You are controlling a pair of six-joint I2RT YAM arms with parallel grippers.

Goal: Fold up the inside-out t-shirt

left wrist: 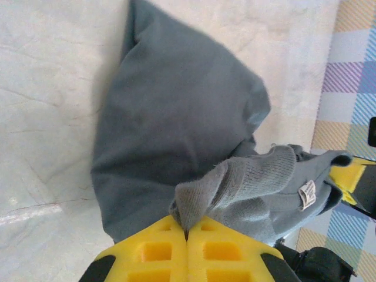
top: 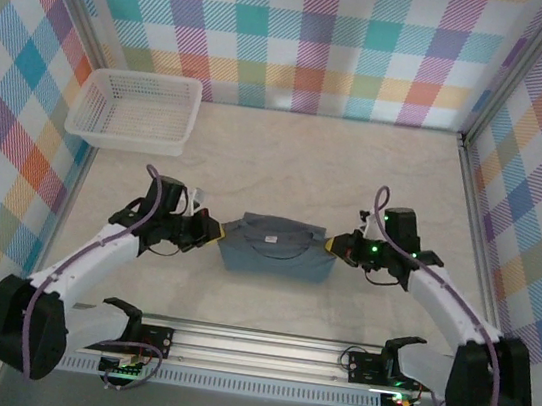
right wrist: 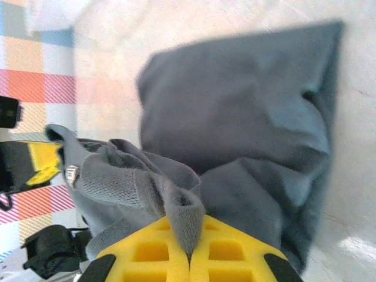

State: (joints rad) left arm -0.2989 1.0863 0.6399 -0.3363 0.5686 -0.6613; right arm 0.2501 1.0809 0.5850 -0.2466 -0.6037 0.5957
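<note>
The left gripper (left wrist: 187,236) is clamped tight on a pinch of ribbed fabric at the left edge of the inside-out t-shirt (top: 274,254). The right gripper (right wrist: 189,254) pinches a fold at the shirt's right edge in the same way. Between them the dark grey shirt hangs stretched above the middle of the table (top: 288,155), a small white label (top: 269,238) showing on top. A white mesh basket (top: 138,109) sits well apart at the far left.
</note>
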